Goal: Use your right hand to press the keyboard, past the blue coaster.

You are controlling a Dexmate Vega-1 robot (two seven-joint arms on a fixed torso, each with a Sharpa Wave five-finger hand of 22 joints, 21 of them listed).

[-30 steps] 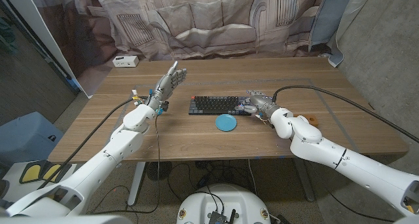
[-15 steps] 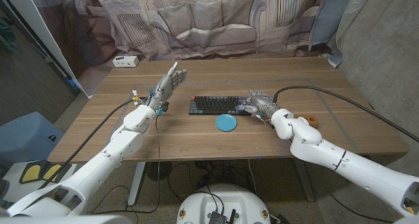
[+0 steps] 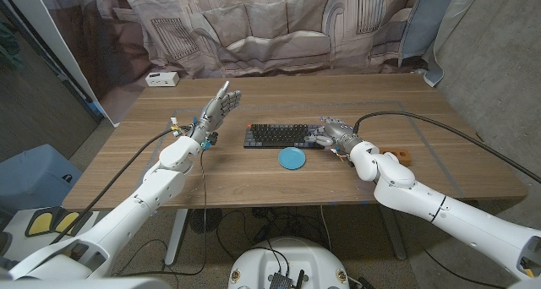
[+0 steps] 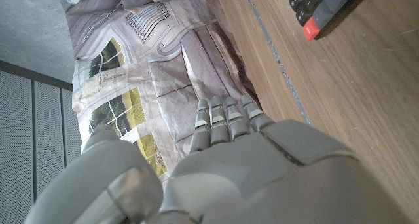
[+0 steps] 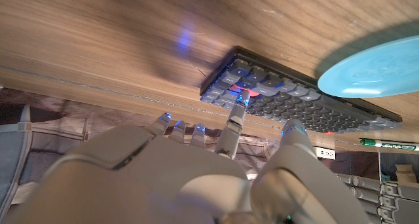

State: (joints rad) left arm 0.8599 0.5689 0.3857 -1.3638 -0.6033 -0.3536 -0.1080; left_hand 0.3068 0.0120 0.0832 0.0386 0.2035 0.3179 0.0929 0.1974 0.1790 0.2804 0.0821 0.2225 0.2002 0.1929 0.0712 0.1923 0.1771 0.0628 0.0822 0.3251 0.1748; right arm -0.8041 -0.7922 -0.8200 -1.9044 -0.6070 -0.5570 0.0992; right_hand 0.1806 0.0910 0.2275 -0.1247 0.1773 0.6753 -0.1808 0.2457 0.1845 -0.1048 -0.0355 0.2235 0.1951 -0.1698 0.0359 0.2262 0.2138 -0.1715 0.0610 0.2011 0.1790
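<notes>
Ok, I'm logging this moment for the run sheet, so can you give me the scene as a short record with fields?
table: wooden table
keyboard: dark keyboard lying mid-table
coaster: blue coaster just in front of the keyboard, nearer the robot
right hand: right hand at the keyboard's right end, one finger reaching onto the keys
left hand: left hand raised left of the keyboard, fingers straight, holding nothing
far corner: small white box

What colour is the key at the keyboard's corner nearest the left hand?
Red, on the otherwise dark keyboard; the left wrist view shows it best.
</notes>
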